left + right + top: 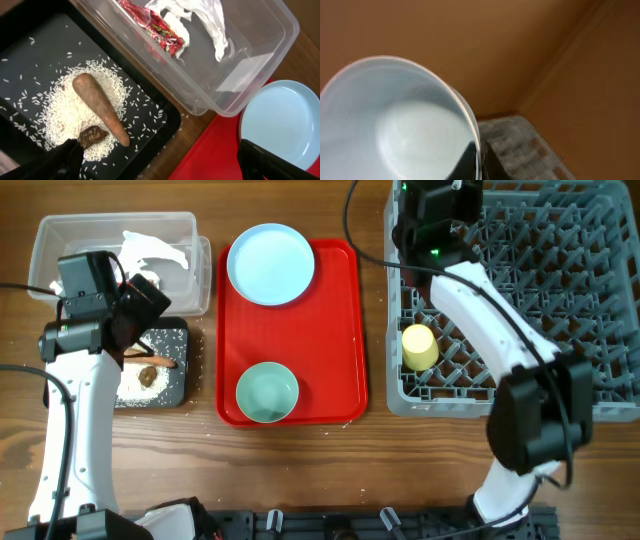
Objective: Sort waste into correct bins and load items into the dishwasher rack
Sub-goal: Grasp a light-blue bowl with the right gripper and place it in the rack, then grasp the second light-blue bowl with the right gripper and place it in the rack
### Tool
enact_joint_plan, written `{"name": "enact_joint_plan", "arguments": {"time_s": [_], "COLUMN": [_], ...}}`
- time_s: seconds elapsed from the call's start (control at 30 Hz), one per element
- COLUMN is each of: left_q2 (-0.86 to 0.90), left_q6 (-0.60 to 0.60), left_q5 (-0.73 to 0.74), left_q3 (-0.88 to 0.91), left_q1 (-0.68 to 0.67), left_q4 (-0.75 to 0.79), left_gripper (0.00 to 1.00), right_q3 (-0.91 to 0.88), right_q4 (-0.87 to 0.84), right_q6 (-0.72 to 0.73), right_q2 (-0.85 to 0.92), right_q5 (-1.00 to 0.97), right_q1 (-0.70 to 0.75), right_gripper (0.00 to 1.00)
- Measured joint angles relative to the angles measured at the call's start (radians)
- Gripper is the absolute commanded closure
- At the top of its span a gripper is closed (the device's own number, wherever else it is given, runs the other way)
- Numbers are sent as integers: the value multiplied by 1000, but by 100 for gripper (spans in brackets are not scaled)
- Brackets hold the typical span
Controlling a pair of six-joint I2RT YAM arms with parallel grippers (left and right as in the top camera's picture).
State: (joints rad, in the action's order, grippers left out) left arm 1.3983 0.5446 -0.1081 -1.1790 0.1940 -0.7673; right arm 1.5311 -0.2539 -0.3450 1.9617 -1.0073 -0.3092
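Observation:
My left gripper (167, 165) is open and empty over the far edge of the black tray (30, 50), which holds rice (60, 115), the carrot (100, 107) and the brown lump (92, 136). The clear tub (250, 65) holds the wrapper (160, 27) and tissue (205, 15). My right gripper (477, 160) is shut on the rim of the white bowl (395, 125), raised above the far left corner of the dishwasher rack (560, 300). The yellow cup (419, 347) lies in the rack. The blue plate (270, 264) and green bowl (267, 392) sit on the red tray (340, 330). The spoon is out of view.
The left arm (75, 410) runs along the table's left side. The right arm (490, 310) crosses the rack's left half above the cup. A few rice grains lie on the wood between the black tray and the red tray.

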Motion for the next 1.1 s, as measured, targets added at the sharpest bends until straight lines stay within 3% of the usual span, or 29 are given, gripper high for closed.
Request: {"name": "enact_joint_plan", "arguments": {"time_s": [0.03,0.13,0.3,0.43,0.53,0.77,1.1], "left_q2": [0,0,0,0,0,0,0], "left_q6": [0,0,0,0,0,0,0], "left_q5": [0,0,0,0,0,0,0], "left_q3": [0,0,0,0,0,0,0], "left_q1": [0,0,0,0,0,0,0], "left_q4": [-2,-2,-2,-2,-2,-2,-2], "left_gripper": [0,0,0,0,0,0,0], "right_q3": [3,2,2,9,14,14,13], "right_q4": [-117,-189,-173,-23,27,50,-9], "right_q6": [-174,-434,-483,-449,-444,-445,-373], "right_q2": [66,170,214,214,210,213,213], "right_q5": [-10,-26,-26,-8,-33,-26,-42], "right_q1": [20,35,33,11,-17,-98,-143], "right_gripper": [96,96,96,96,76,0,0]}}
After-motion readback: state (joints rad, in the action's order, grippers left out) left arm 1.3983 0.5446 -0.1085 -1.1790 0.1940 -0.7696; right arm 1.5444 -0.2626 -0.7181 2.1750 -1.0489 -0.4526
